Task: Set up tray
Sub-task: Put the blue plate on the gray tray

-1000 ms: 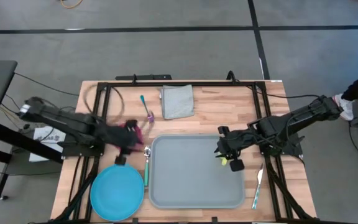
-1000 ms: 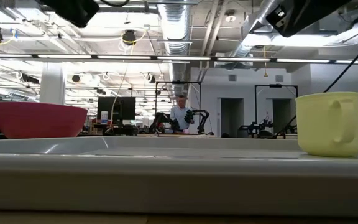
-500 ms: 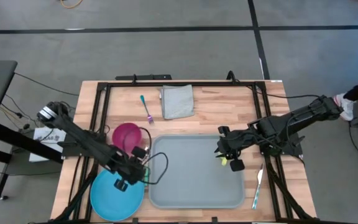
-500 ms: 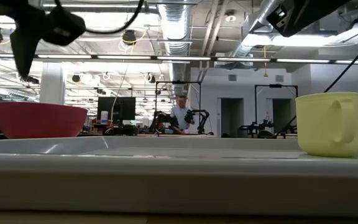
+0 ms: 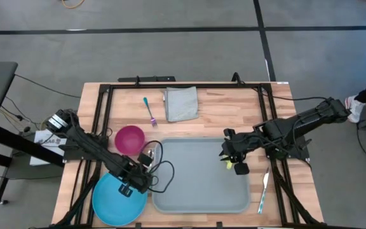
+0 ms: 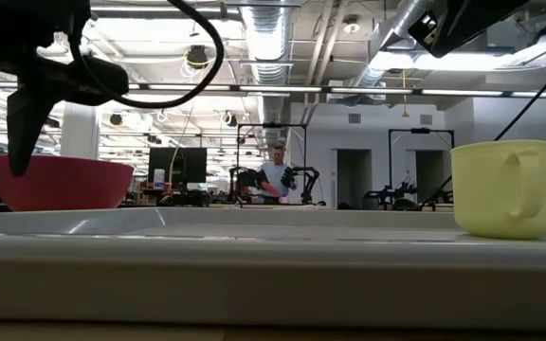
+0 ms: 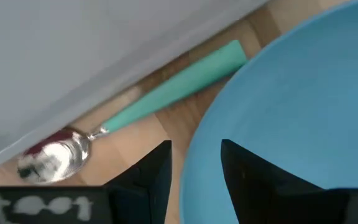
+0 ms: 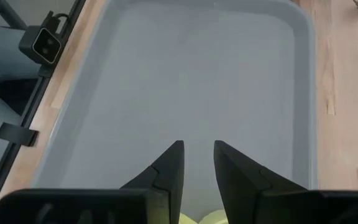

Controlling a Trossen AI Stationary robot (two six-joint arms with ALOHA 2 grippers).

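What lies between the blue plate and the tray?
A teal-handled spoon lies on the wood between the plate and the tray, shown in the left wrist view. The left gripper straddles the plate's rim.

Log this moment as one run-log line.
left pincer: open over blue plate rim | right pincer: at yellow mug on tray | spoon: off tray

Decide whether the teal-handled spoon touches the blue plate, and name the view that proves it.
Touching. The left wrist view shows no bare wood between the spoon and the blue plate's rim, at the handle's end.
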